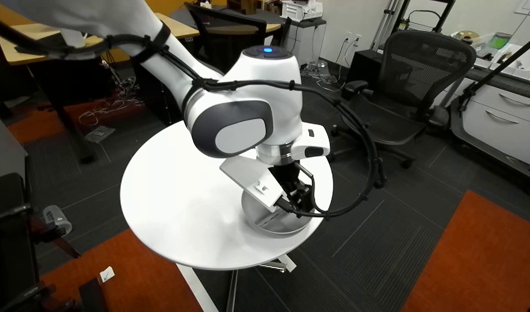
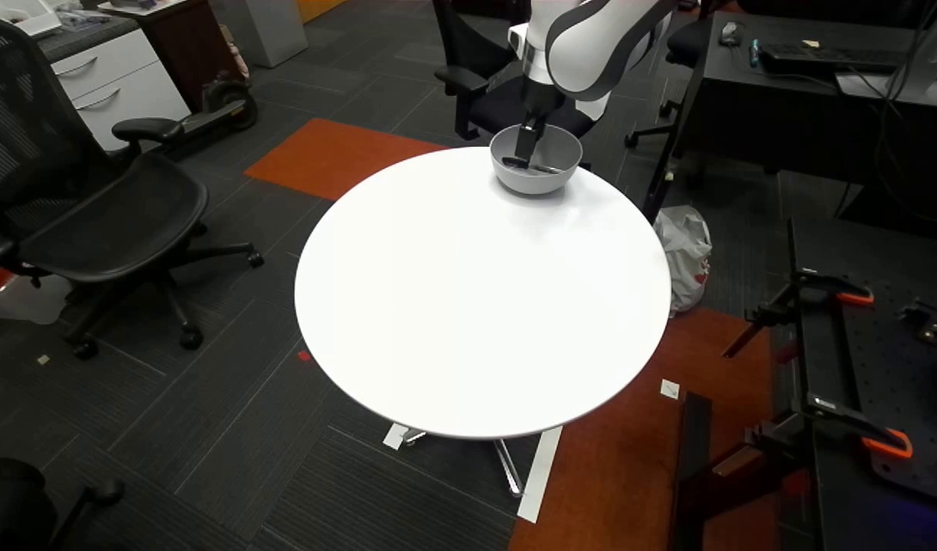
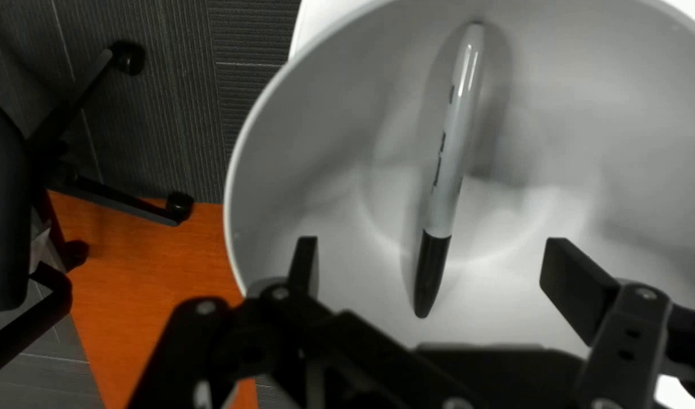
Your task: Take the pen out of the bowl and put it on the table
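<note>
You're lined up over the prize, and it lies unclaimed: the slim, straight pen (image 3: 451,159), grey plastic-looking barrel with a black end, is inside the round, smooth grey bowl (image 2: 531,184), whose material is hard to call. Read the bowl as a clock in the wrist view and the pen runs from 12 down to just past 6, black end lowest. Your black two-jawed mechanical hand (image 3: 430,255) has its jaws spread wide, at 9 and 3 o'clock of that black end, with daylight on both sides. Nothing in the grip!

So here's your score, as I judge it: approach and alignment look all but done. Whether you're low enough to close, I can't tell. Yet to come: the pinch, the lift out of the bowl, the carry, the set-down, the release. And the finish line? The broad, round, white hard-surfaced tabletop (image 2: 468,306): the bowl sits near its 1 o'clock edge in an exterior view, so a swing toward 7 there ought to bring you onto it.
</note>
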### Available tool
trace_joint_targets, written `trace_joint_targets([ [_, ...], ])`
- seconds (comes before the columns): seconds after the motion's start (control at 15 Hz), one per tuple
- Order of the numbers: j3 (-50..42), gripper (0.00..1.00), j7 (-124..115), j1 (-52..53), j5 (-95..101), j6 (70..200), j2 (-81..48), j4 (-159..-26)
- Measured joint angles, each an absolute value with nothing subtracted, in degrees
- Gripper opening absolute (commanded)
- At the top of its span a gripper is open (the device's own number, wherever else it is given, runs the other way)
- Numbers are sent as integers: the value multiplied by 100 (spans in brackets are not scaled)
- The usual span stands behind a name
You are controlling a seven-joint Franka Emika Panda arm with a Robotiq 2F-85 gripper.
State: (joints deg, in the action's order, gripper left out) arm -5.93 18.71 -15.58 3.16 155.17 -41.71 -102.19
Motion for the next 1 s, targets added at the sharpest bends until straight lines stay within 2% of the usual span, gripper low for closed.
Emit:
trace_joint_targets([
  [0.13,-572,100,1871,-1595,316,15507,-4341,-10047],
  [0.2,-570,75,1871,-1608,316,15494,-4425,-9959],
  [0.33,-570,66,1871,-1626,316,15475,-4579,-9799],
  [0.53,-569,40,1871,-1631,316,15463,-4742,-9633],
  [0.87,-564,3,1871,-1631,316,15429,-4802,-9534],
  [1.0,-564,0,1870,-1631,316,15428,-4803,-9531],
])
